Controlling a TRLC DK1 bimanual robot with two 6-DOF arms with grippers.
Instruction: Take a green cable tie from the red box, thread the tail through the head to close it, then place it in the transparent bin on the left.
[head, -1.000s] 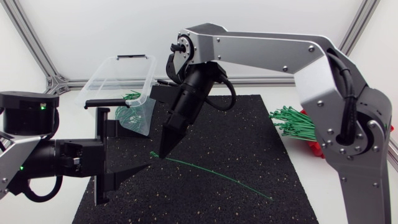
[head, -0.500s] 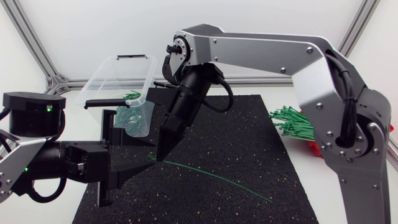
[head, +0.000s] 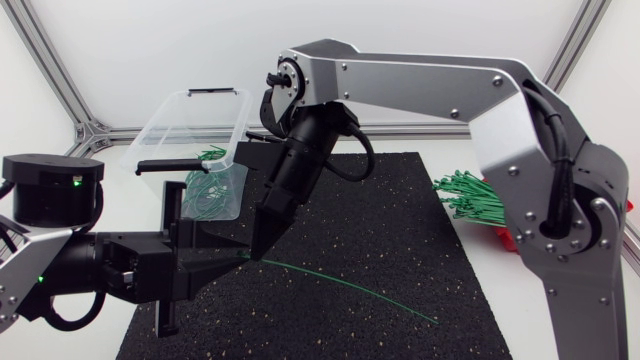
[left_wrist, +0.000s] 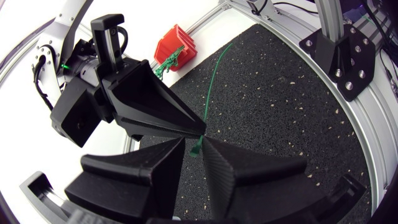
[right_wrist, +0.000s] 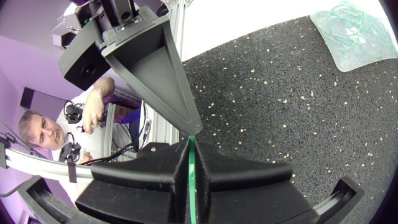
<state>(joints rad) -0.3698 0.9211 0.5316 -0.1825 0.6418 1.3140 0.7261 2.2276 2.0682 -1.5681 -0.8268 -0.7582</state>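
While right hand (right_wrist: 191, 140) grips tie (head: 350, 283), left hand (left_wrist: 194, 144) advanced.

Black speckled rubber mat (head: 400, 250), lying flat on white table (head: 492, 275)

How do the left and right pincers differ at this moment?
The right pincer is shut on the green cable tie; the left pincer is open, the tie's end in its gap. The right pincer points steeply down at the black mat; the left pincer lies nearly level. Both are matte black wedges, tips close together at that end.
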